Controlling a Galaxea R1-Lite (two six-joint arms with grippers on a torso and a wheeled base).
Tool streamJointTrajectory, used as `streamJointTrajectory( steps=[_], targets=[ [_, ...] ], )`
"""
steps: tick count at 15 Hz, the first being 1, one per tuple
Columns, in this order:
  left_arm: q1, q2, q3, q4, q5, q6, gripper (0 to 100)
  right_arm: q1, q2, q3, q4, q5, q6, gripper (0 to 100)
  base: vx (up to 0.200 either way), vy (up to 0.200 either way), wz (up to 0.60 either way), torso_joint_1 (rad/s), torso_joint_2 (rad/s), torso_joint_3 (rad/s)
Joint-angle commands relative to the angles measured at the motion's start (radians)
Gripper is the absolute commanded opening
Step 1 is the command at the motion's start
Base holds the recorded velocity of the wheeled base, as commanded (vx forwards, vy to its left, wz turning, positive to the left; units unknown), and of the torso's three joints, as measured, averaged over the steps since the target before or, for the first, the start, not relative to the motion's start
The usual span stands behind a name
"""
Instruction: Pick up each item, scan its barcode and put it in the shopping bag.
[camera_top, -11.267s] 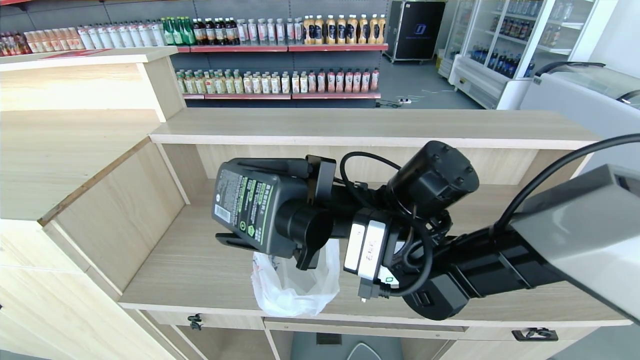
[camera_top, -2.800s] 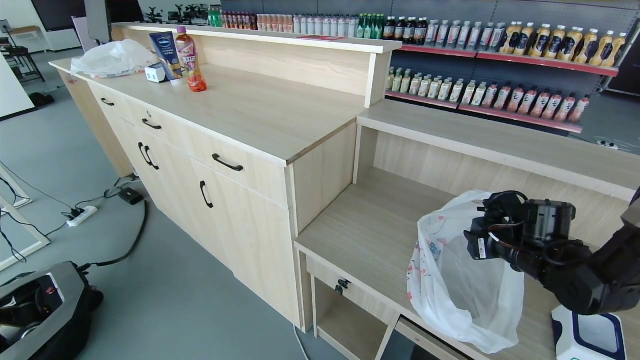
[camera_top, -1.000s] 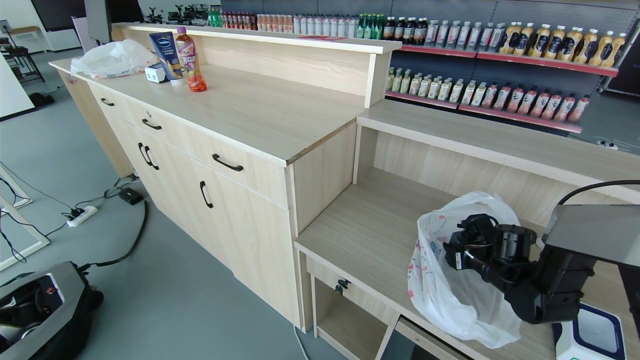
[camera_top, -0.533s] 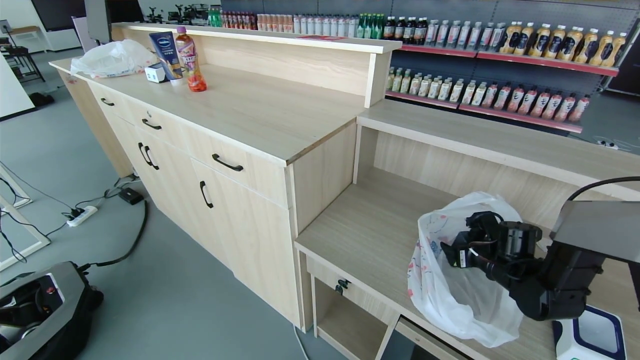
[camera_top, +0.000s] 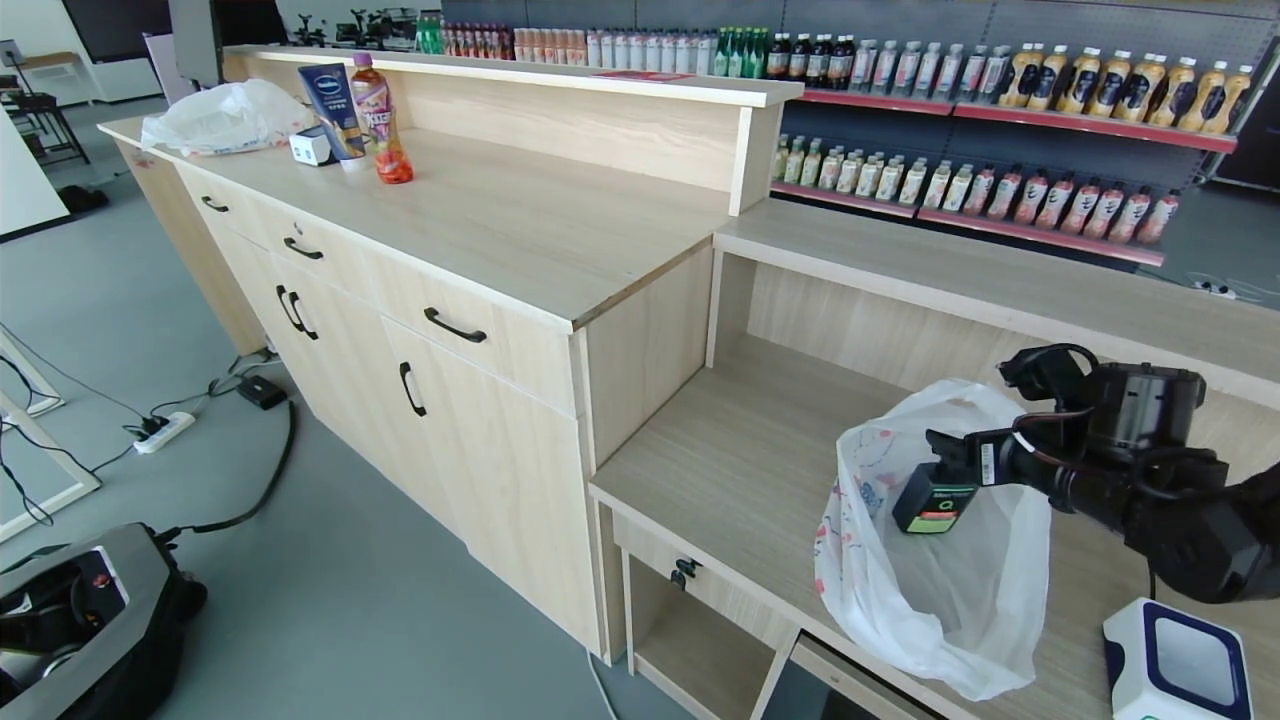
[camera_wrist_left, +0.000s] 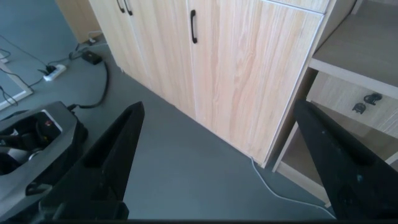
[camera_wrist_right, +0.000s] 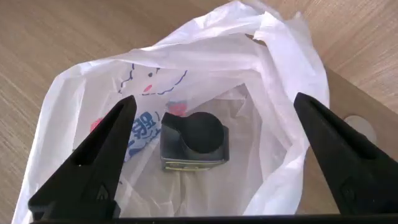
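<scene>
We see the black capped container (camera_wrist_right: 193, 140) inside the white shopping bag (camera_wrist_right: 280, 81), its round cap showing through the open mouth. Above that mouth hangs the right pincer (camera_wrist_right: 214, 99), its fingers spread wide apart and holding nothing. The bag stands on the low wooden surface (camera_top: 740, 470), with a white and blue scanner (camera_top: 1175, 665) just beside it. The left pincer (camera_wrist_left: 217, 109) is high over the grey floor (camera_wrist_left: 186, 162) in front of the cabinet doors (camera_wrist_left: 249, 62), and its fingers are apart too.
</scene>
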Motion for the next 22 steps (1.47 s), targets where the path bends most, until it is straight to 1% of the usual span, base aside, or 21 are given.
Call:
streamJointTrajectory(
  steps=[1, 2, 3, 4, 5, 6, 8, 9, 10, 12, 13, 15, 16, 17, 19, 20, 21, 22],
  targets=[
    [0.0, 0.0, 0.0, 0.001, 0.0, -0.001, 100, -0.002, -0.295, 0.1, 0.112, -0.006, -0.009, 100, 0.0, 0.0, 0.0, 0.0, 0.0, 0.0],
    [0.0, 0.0, 0.0, 0.001, 0.0, -0.001, 100, -0.009, -0.363, 0.119, 0.152, -0.007, -0.016, 100, 0.0, 0.0, 0.0, 0.0, 0.0, 0.0],
    [0.0, 0.0, 0.0, 0.001, 0.0, -0.001, 100, -0.024, -0.446, 0.139, 0.212, -0.023, -0.089, 100, 0.0, 0.0, 0.0, 0.0, 0.0, 0.0],
    [0.0, 0.0, 0.0, -0.001, 0.0, -0.001, 100, -0.05, -0.487, 0.148, 0.236, -0.052, -0.157, 100, 0.0, 0.0, 0.0, 0.0, 0.0, 0.0],
    [0.0, 0.0, 0.0, 0.001, 0.0, -0.001, 100, -0.108, -0.559, 0.145, 0.258, -0.056, -0.213, 100, 0.0, 0.0, -0.6, 0.002, -0.01, -0.002],
    [0.0, 0.0, 0.0, 0.001, 0.0, -0.001, 100, -0.127, -0.59, 0.139, 0.261, -0.049, -0.215, 100, 0.0, 0.0, -0.6, 0.002, 0.0, 0.002],
    [0.0, 0.0, 0.0, 0.001, 0.0, -0.001, 100, -0.229, -0.702, 0.112, 0.367, -0.047, -0.247, 100, 0.0, 0.0, -0.6, 0.0, 0.0, 0.007],
    [0.0, 0.0, 0.0, -0.001, 0.0, -0.001, 100, -0.251, -0.72, 0.103, 0.397, -0.047, -0.253, 100, 0.0, 0.0, -0.6, 0.007, 0.0, 0.002],
    [0.0, 0.0, 0.0, 0.001, 0.0, 0.001, 100, -0.334, -0.771, 0.068, 0.509, -0.049, -0.256, 100, 0.0, 0.0, -0.6, 0.007, 0.01, 0.002],
    [0.0, 0.0, 0.0, 0.001, 0.0, -0.001, 100, -0.42, -0.817, 0.037, 0.624, -0.05, -0.252, 100, 0.0, 0.0, -0.6, -0.002, 0.0, 0.005],
    [0.0, 0.0, 0.0, 0.001, 0.0, -0.001, 100, -0.453, -0.846, 0.043, 0.663, -0.05, -0.241, 100, 0.0, 0.0, -0.6, -0.002, 0.0, -0.002],
    [0.0, 0.0, 0.0, 0.001, 0.0, 0.001, 100, -0.483, -0.878, 0.086, 0.716, -0.055, -0.218, 100, 0.0, 0.0, -0.6, 0.002, 0.0, 0.002],
    [0.0, 0.0, 0.0, -0.001, 0.0, -0.001, 100, -0.495, -0.88, 0.105, 0.721, -0.059, -0.218, 100, 0.0, 0.0, -0.6, 0.002, 0.0, 0.007],
    [0.0, 0.0, 0.0, 0.001, 0.0, -0.001, 100, -0.524, -0.858, 0.16, 0.723, -0.105, -0.216, 100, 0.0, 0.0, -0.6, 0.007, 0.01, 0.002],
    [0.0, 0.0, 0.0, -0.001, 0.0, -0.001, 100, -0.568, -0.766, 0.186, 0.704, -0.142, -0.201, 100, 0.0, 0.0, -0.6, 0.0, 0.0, 0.002],
    [0.0, 0.0, 0.0, -0.001, 0.0, -0.001, 100, -0.581, -0.735, 0.186, 0.687, -0.142, -0.192, 100, 0.0, 0.0, 0.0, 0.0, 0.0, 0.0],
    [0.0, 0.0, 0.0, 0.001, 0.0, -0.001, 100, -0.628, -0.657, 0.185, 0.641, -0.138, -0.167, 100, 0.0, 0.0, 0.0, 0.0, 0.0, 0.0],
    [0.0, 0.0, 0.0, 0.001, 0.0, -0.001, 100, -0.659, -0.585, 0.188, 0.586, -0.099, -0.167, 100, 0.0, 0.0, 0.0, 0.0, 0.0, 0.0]
  ],
)
